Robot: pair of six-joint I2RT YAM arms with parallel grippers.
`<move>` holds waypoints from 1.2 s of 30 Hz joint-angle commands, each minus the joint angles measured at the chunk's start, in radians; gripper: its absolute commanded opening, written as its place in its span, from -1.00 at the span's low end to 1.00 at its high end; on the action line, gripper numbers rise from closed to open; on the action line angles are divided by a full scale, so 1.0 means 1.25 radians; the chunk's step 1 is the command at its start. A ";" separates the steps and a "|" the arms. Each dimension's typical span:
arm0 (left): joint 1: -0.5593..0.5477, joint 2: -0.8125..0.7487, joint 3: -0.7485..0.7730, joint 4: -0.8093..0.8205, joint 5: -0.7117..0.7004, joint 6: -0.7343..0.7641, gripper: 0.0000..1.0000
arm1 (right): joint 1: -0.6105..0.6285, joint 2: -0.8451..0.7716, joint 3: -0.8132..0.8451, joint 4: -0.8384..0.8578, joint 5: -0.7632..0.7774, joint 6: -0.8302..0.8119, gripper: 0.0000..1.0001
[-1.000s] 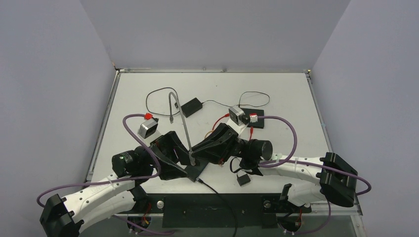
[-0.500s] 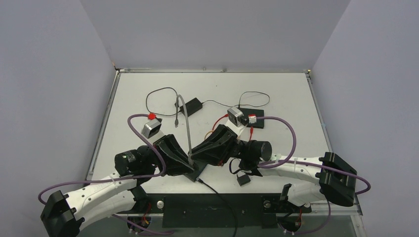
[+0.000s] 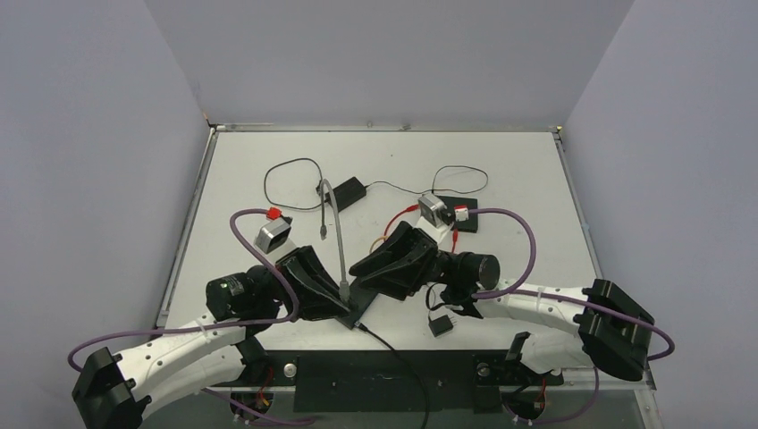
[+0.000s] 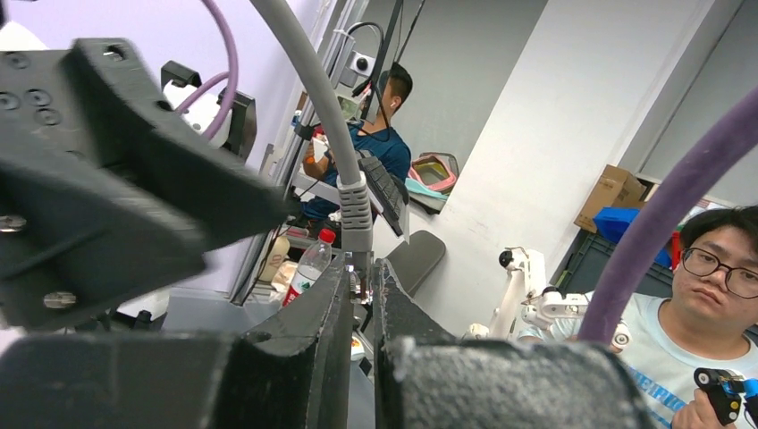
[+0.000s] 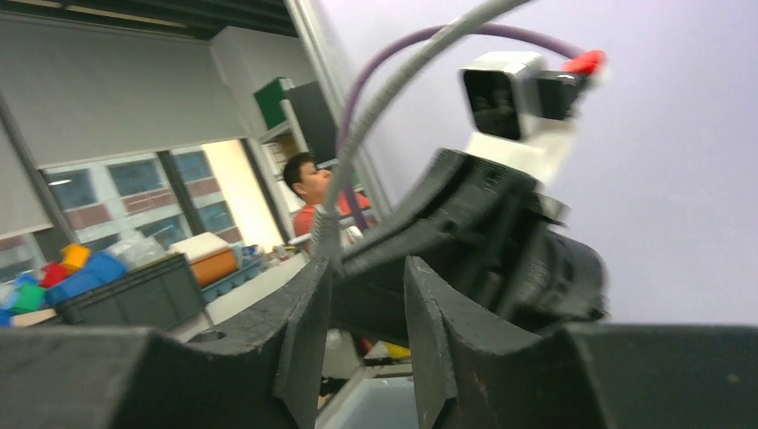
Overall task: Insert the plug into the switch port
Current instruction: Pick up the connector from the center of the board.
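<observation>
In the left wrist view my left gripper [image 4: 362, 271] is shut on the clear plug [image 4: 361, 279] at the end of a grey cable [image 4: 308, 85], whose boot [image 4: 355, 210] stands upright just above the fingertips. From above, the left gripper [image 3: 342, 300] holds that plug over a flat black switch [image 3: 360, 310], which is mostly hidden under both grippers; the port does not show. My right gripper [image 3: 359, 269] sits close on the right, jaws apart. In the right wrist view the right gripper [image 5: 366, 268] is open, with the grey cable [image 5: 357, 134] beside its left fingertip and nothing between the fingers.
The grey cable [image 3: 332, 223] arches up and back, its free end [image 3: 322, 234] hanging over the table. A black adapter [image 3: 345, 191] with thin wire lies behind. A black box [image 3: 465, 217] is at the right, and a small connector block [image 3: 439, 323] lies near the front edge.
The left gripper has closed on the plug. The right gripper has opened and let go of the cable. The cable's arch has swung slightly right.
</observation>
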 commanded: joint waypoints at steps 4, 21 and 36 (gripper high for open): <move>-0.004 -0.069 -0.010 -0.128 -0.040 0.095 -1.00 | -0.144 -0.149 -0.104 0.066 -0.085 0.053 -0.24; 0.033 -0.063 0.093 -0.757 -0.019 0.307 -1.00 | -0.155 -0.642 -0.031 -1.179 0.285 -0.686 0.36; 0.071 0.145 0.300 -1.233 0.107 0.530 -1.00 | -0.089 -0.642 0.122 -1.506 0.317 -0.931 0.27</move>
